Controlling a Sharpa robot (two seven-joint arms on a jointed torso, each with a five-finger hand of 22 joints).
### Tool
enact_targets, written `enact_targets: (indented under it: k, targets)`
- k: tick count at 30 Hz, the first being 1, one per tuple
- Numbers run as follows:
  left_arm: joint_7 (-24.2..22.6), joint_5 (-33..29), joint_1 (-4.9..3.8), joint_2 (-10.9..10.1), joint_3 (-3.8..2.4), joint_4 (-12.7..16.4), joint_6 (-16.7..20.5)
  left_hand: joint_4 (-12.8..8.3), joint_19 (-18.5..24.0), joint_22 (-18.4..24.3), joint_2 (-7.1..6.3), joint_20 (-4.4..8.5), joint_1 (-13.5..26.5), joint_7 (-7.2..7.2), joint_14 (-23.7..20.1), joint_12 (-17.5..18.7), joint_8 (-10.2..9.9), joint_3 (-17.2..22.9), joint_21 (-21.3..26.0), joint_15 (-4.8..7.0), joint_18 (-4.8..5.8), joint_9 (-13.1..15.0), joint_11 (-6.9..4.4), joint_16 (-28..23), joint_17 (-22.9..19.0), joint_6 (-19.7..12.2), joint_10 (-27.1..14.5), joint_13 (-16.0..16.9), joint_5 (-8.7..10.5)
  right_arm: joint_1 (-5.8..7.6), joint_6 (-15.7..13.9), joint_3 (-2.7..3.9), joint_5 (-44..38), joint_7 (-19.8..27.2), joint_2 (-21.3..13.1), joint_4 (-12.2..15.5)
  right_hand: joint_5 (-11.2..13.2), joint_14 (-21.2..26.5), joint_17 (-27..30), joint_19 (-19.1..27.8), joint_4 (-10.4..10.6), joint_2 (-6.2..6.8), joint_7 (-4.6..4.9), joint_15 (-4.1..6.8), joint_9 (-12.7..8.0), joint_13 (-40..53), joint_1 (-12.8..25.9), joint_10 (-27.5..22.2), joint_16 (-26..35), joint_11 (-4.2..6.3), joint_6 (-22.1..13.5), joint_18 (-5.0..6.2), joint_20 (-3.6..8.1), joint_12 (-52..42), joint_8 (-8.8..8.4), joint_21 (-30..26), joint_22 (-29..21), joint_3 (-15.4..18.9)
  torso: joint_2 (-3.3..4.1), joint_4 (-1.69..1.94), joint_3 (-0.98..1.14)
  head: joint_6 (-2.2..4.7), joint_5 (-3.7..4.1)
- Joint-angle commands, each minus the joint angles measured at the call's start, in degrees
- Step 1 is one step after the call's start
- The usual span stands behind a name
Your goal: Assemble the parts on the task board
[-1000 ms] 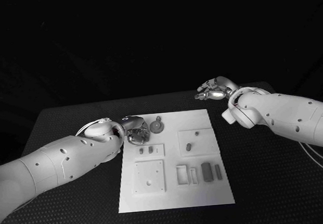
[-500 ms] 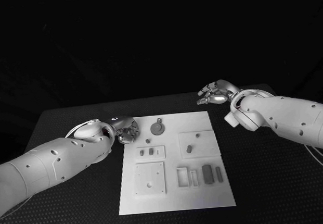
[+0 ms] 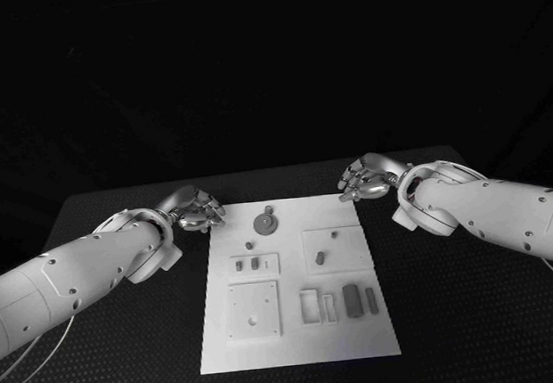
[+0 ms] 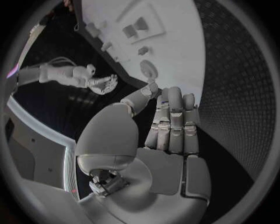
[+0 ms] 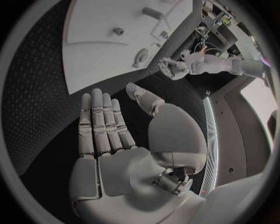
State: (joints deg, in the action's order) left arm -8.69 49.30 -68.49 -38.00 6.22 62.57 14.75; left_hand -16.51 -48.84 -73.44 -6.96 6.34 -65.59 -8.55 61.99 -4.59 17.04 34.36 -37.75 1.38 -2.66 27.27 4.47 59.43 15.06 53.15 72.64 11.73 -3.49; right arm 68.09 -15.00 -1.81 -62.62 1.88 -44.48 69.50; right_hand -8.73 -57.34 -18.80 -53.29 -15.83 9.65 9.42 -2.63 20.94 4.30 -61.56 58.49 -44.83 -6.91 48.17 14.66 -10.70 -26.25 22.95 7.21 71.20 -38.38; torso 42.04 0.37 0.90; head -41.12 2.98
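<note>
The white task board [image 3: 302,343] lies in the middle of the table. At its far end lies a round grey part [image 3: 266,222]. Small grey pegs [image 3: 247,265] stand in a plate on its left side, and a peg [image 3: 320,257] stands in a plate on its right. Dark oblong parts [image 3: 354,298] lie near its front right. My left hand [image 3: 199,212] hovers off the board's far left corner, fingers straight, palm bare [image 4: 172,140]. My right hand [image 3: 365,175] hovers off the far right corner, flat and holding nothing [image 5: 108,140].
Black table [image 3: 479,318] surrounds the board on all sides. A square plate [image 3: 255,307] with holes and narrow slots [image 3: 314,303] take up the board's front half. The round part [image 4: 149,69] [image 5: 140,57] lies between the two hands.
My left hand has drawn back from over the board's far left, beside the round part, to off its corner, and its fingers have straightened. The right hand has shifted slightly towards the board.
</note>
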Motion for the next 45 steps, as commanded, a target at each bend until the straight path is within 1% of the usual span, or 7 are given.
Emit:
enact_targets:
  k: [1, 6, 9, 14, 23, 34, 45]
  targets:
    - [-8.55, -22.91, -0.06, -0.77, -0.02, 1.82, -1.91, -0.03, 1.80, 0.92, 0.07, -0.22, 1.27, -0.13, -1.69, 0.28, 0.41, -1.15, 2.21, -0.92, 1.64, 0.18, 0.87, -4.45, -1.69, -0.58, -0.40, -0.06, 0.03, -0.63, 2.45, 0.00, -12.92, -0.12, -0.71, 1.69, 1.56, -2.84, -1.14, -3.04, -0.06, 0.16, -0.09, 1.15, 0.37, 0.30, -0.83, 2.24, -0.63, 0.41, 0.85, 0.34, 1.06, 2.10, 0.42, 0.73, -0.16, -0.65, 0.05, -0.01, -0.03, 0.01, 0.04]
    - [-12.53, -32.64, -0.03, -1.77, 0.00, 3.56, -3.74, -0.08, 4.74, 2.01, 0.64, -2.28, 2.71, -0.36, -3.51, 0.60, 0.57, -4.11, 5.69, -3.15, 1.96, 0.43, 1.55, -11.87, -3.54, -1.35, -1.58, -0.50, 0.20, -1.47, 1.26, -0.08, -20.87, -0.78, -1.25, 3.33, 4.42, -6.80, -3.40, -7.45, 0.86, 1.74, -0.35, 2.43, 0.74, 0.74, -1.90, 4.45, -1.80, 0.91, 1.65, 0.34, 2.62, 4.60, 0.49, 2.10, 0.06, -2.89, 0.02, -0.05, -0.12, -0.01, 0.12]
    - [-14.34, -37.68, -0.01, -2.13, 0.02, 4.33, -4.67, -0.16, 4.40, 1.95, 0.83, -2.62, 4.26, -0.34, -2.90, 0.52, 0.78, -7.45, 6.16, -3.41, 1.39, 0.60, 1.54, -13.83, -3.30, -1.51, -1.62, -0.65, 0.53, -1.90, 0.71, -0.51, -24.35, -1.30, -1.35, 4.20, 4.96, -7.74, -4.39, -8.52, 0.96, 2.21, -0.65, 2.67, 0.91, 1.01, -2.24, 5.33, -1.76, 1.07, 1.95, 0.34, 3.01, 5.83, 0.45, 2.31, 0.21, -3.47, -0.02, -0.04, -0.15, -0.09, 0.07]
    - [-15.19, -38.84, 0.03, -2.67, 0.04, 5.34, -5.73, -0.18, 4.43, 1.99, 1.32, -3.08, 5.89, -0.49, -3.14, 0.68, 0.64, -10.78, 7.00, -3.90, 1.02, 0.56, 1.73, -16.19, -2.94, -2.07, -2.33, -1.05, 0.50, -2.65, -0.80, -0.95, -28.14, -2.16, -1.31, 5.56, 5.28, -8.26, -5.08, -9.06, 1.24, 3.02, -0.89, 2.80, 1.02, 1.26, -2.28, 6.07, -1.45, 1.18, 2.20, 0.34, 3.20, 6.77, 0.39, 2.36, 0.37, -3.82, -0.04, -0.06, -0.15, -0.07, 0.06]
    - [-15.87, -40.63, 0.04, -2.67, 0.04, 6.19, -3.82, -0.12, 4.54, 1.90, 2.85, -3.64, 4.09, -0.24, -2.83, 0.40, 0.85, -10.72, 8.06, -4.35, 0.75, 0.48, 1.56, -18.69, -1.94, -1.67, -1.81, -1.28, -1.76, -3.69, -2.40, -1.75, -30.48, -3.10, -0.15, 5.67, 5.73, -8.22, -6.28, -8.91, 2.56, 5.20, -1.02, 2.45, 0.92, 1.40, -2.91, 5.65, -0.10, 0.69, 2.22, 0.31, 3.19, 9.74, -0.11, 1.87, 0.69, -5.26, 0.10, 0.08, -0.17, -0.18, 0.15]
    - [-15.55, -37.84, 0.03, -2.50, 0.05, 6.30, -2.97, -0.12, 4.16, 1.76, 3.08, -3.53, 3.85, -0.22, -2.30, 0.40, 0.85, -10.62, 8.13, -4.20, 0.70, 0.42, 1.52, -19.00, -1.41, -1.63, -1.63, -1.33, -2.36, -4.73, -2.08, -1.98, -31.60, -2.85, 1.33, 5.51, 5.80, -8.44, -6.93, -9.10, 3.03, 5.43, -1.12, 2.46, 0.98, 1.62, -3.42, 5.96, 0.07, 0.68, 2.46, 0.34, 3.19, 10.39, -0.09, 1.87, 0.97, -5.77, 0.13, -0.07, -0.05, -0.56, -0.13]
    - [-15.34, -37.84, 0.03, -2.40, 0.05, 6.51, -3.21, -0.07, 4.13, 1.73, 3.14, -3.54, 3.94, -0.28, -2.27, 0.45, 0.83, -10.65, 8.18, -4.21, 0.73, 0.40, 1.56, -19.15, -1.28, -1.65, -1.69, -1.37, -2.37, -5.03, -1.62, -2.51, -34.86, -4.02, 2.66, 3.38, 5.96, -8.88, -8.01, -9.80, 3.45, 4.41, -1.19, 2.84, 1.44, 2.31, -4.75, 7.30, -0.13, 1.12, 3.64, 0.34, 3.50, 10.52, 0.57, 2.07, 1.40, -7.60, 0.14, -0.01, -0.02, -0.78, -0.19]
